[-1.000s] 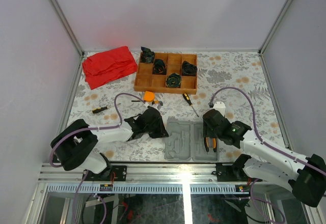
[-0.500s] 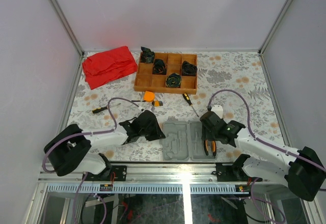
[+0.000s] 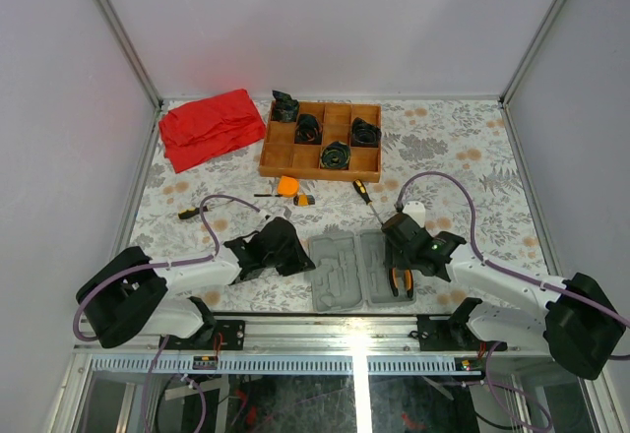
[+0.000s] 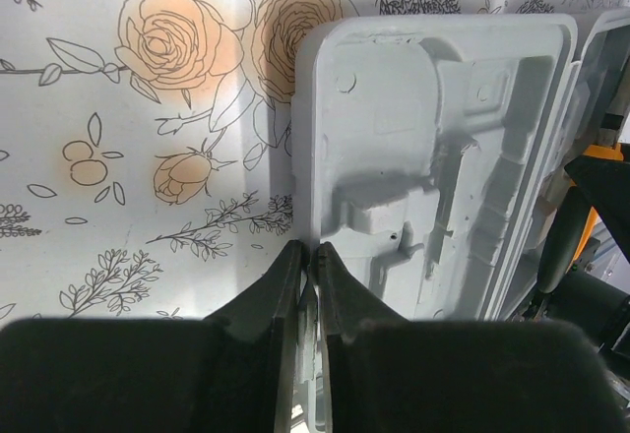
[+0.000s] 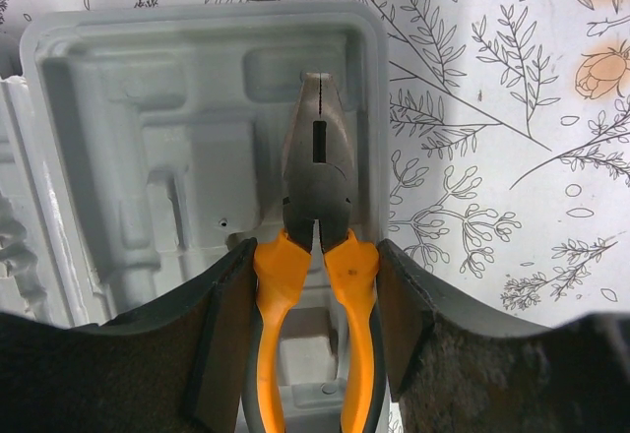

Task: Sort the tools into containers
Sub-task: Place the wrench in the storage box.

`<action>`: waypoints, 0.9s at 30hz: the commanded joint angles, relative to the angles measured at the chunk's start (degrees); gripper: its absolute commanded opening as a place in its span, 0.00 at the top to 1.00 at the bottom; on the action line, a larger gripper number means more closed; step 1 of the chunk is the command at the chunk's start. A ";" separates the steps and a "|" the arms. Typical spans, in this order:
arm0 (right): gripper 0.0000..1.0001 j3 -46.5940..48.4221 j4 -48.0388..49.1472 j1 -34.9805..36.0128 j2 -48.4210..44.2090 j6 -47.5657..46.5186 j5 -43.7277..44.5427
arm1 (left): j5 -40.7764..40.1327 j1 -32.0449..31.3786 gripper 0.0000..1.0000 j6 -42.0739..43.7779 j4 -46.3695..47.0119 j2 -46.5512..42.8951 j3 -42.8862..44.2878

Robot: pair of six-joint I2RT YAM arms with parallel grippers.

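- Floral table [image 3: 463,148] carried everything. The grey case [image 3: 340,271] lay open and flat near its front edge, btwn the two arms.
- Red cloth [image 3: 210,126] was bunched well beyond the case, far left.
- Wooden tray [image 3: 341,120] sat beyond the case, approx. straight behind it. Black coiled bundles [image 3: 336,155] were in several compartments, w/ one more perched at its far-left corner.
- Case showed both halves up, moulded recesses visible. The only tool seen inside was in the right half.
- Left gripper [image 4: 308,253] was at the case's left half. Its jaws were pinched almost together, w/ a thin pale strip of case rim btwn the fingers.
- Right gripper [image 5: 315,251] was over the case's right half. Its jaws stood about half apart, one finger pressed on each handle of the pliers [image 5: 317,172].
- Pliers were down in the right half, their long axis running parallel to and just inside that half's outer side wall. The nose was closed and pointed at the end wall, away from the wrist. Orange handles ran back under the gripper.
- Tape measure [image 3: 287,186] sat beyond the case, left of its middle, nearer than the tray.
- Near screwdriver [image 3: 367,200] lay just beyond the case's right half, at a slant.
- Left screwdriver [image 3: 192,213] lay well left of the case, past the left arm.
- Small yellow-grey piece [image 3: 306,199] sat just beside the tape measure, on the case side.
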 commanded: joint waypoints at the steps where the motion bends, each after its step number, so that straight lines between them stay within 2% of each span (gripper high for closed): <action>1: 0.75 -0.35 1.81 -0.28 0.33 0.91 -2.34 | -1.80 0.29 1.00 -0.66 -1.95 0.66 0.15; 4: 0.71 -0.10 1.28 -0.23 -0.15 0.79 -3.01 | -1.90 0.26 1.00 -0.59 -1.96 0.63 0.20; 12: 0.52 0.98 -1.03 -0.23 -2.76 0.86 -3.13 | -3.44 0.30 0.98 0.81 -4.78 -0.20 1.64; 21: 0.43 1.57 -1.13 -0.23 -3.12 1.05 -4.60 | -4.59 0.30 0.86 2.90 -7.37 -0.55 3.10; 27: 0.37 1.30 -0.21 -0.25 -2.76 1.62 -5.74 | -4.25 0.26 0.83 3.10 -7.37 -0.43 3.47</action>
